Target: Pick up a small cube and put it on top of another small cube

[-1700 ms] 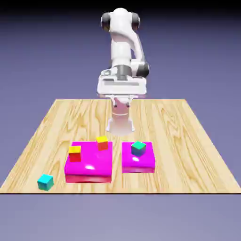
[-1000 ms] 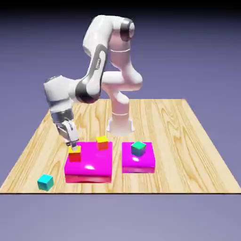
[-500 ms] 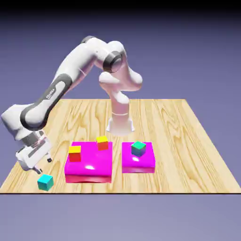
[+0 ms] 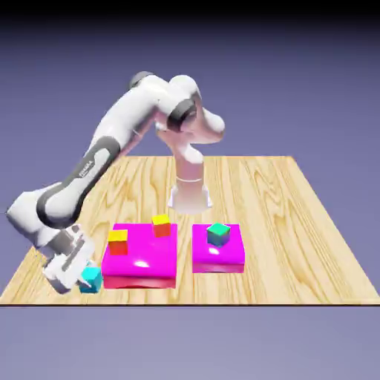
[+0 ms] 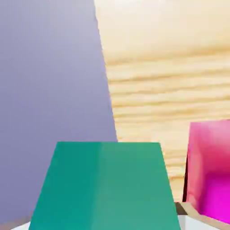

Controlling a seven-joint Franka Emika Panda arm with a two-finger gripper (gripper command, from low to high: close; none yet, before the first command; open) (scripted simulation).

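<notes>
The small cyan-teal cube [image 4: 91, 279] is at the table's front left corner, just left of the large magenta block [image 4: 141, 261]. My gripper [image 4: 84, 277] reaches down to it and is shut on it. In the hand view the small cube [image 5: 105, 186] fills the lower middle and hides most of both fingers. Only grey slivers of them show at the bottom corners. I cannot tell whether the cube rests on the wood or hangs just above it.
Two yellow-topped red cubes [image 4: 117, 242] [image 4: 161, 225] stand on the large magenta block, whose side [image 5: 209, 179] shows at the hand view's right. A green-topped cube with blue sides [image 4: 218, 234] sits on the smaller magenta block [image 4: 220, 257]. The table's edge [image 5: 104, 81] runs close by.
The arm swung from above the magenta blocks down to the front left corner. My gripper closed around the small cube, which has shifted right toward the large magenta block.
</notes>
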